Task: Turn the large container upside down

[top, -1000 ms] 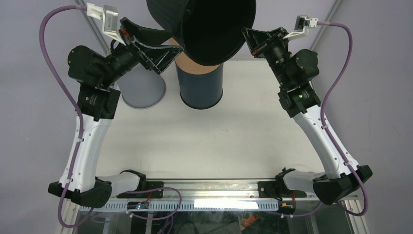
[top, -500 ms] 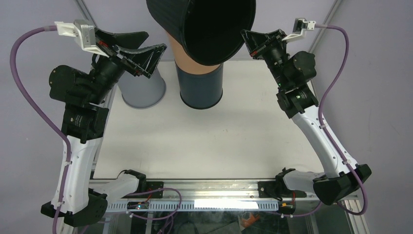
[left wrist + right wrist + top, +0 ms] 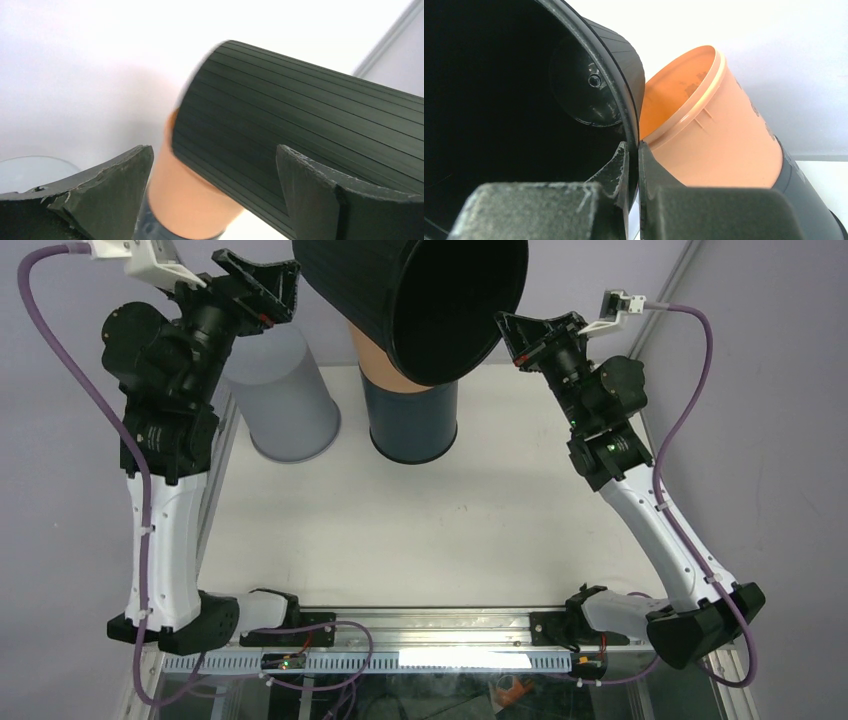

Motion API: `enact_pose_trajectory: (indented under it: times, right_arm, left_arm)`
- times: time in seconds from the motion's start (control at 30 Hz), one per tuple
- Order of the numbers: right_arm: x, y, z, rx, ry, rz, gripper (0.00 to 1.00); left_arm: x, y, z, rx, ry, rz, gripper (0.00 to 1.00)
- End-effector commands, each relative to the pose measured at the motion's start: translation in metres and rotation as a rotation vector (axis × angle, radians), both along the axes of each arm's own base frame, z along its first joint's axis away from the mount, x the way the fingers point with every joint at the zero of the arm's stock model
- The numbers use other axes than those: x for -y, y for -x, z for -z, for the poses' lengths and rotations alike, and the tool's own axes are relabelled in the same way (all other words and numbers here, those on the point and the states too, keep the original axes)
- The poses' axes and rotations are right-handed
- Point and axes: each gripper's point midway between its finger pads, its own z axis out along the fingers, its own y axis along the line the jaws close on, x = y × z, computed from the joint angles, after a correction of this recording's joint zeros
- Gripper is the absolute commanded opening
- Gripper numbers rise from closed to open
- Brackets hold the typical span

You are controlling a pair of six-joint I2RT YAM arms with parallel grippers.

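Note:
The large black ribbed container [image 3: 430, 300] hangs in the air at the table's far side, tilted on its side with its mouth towards the top camera. My right gripper [image 3: 505, 328] is shut on its rim, one finger inside and one outside, as the right wrist view [image 3: 633, 149] shows with the dark interior [image 3: 499, 100] at left. My left gripper [image 3: 283, 288] is open and empty, up at the container's left and apart from it. In the left wrist view the ribbed wall [image 3: 310, 100] lies beyond the open gripper [image 3: 212, 152].
Under the container an orange cup [image 3: 375, 358] sits nested in a dark blue-grey cup [image 3: 412, 420] on the white table [image 3: 420, 530]. The orange cup also shows in both wrist views [image 3: 719, 135] [image 3: 185, 195]. A light grey cup [image 3: 280, 400] stands at far left.
My left arm has swung up and to the left, away from the black container, jaws open. The right gripper keeps its hold on the rim and the container has shifted only slightly.

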Motion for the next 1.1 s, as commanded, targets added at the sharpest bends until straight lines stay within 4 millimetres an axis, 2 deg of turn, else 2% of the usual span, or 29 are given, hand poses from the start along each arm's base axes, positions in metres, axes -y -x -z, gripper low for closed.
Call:
enact_pose_trajectory:
  times: [0.0,0.17,0.37,0.5,0.67,0.83,0.97,1.07]
  right_arm:
    - [-0.003,0.013,-0.007,0.029,0.004,-0.032,0.00]
    - [-0.005,0.011,-0.005,0.022,0.005,-0.043,0.00]
    - [-0.007,0.011,-0.010,0.020,0.016,-0.056,0.00]
    - [-0.007,0.010,-0.013,0.013,0.015,-0.053,0.00]
    - [-0.009,0.008,-0.014,0.018,0.016,-0.056,0.00]
    - [-0.012,0.002,-0.007,0.001,0.005,-0.057,0.00]
    - [-0.011,-0.001,-0.008,0.003,-0.011,-0.041,0.00]
    - [-0.015,-0.007,-0.010,0.004,-0.016,-0.035,0.00]
  left_arm:
    - [-0.023,-0.009,-0.004,-0.022,0.018,0.038,0.99]
    - [-0.007,-0.013,0.000,0.002,-0.033,0.256,0.99]
    - [-0.002,0.001,0.001,0.060,-0.085,0.384,0.99]
    - [0.002,0.020,0.006,0.110,-0.183,0.448,0.99]
    - [0.008,0.068,-0.011,0.219,-0.288,0.414,0.99]
    - [0.013,0.113,-0.028,0.284,-0.287,0.391,0.97]
    - [0.008,0.127,-0.030,0.296,-0.241,0.337,0.96]
    - [0.004,0.127,-0.027,0.290,-0.218,0.305,0.97]
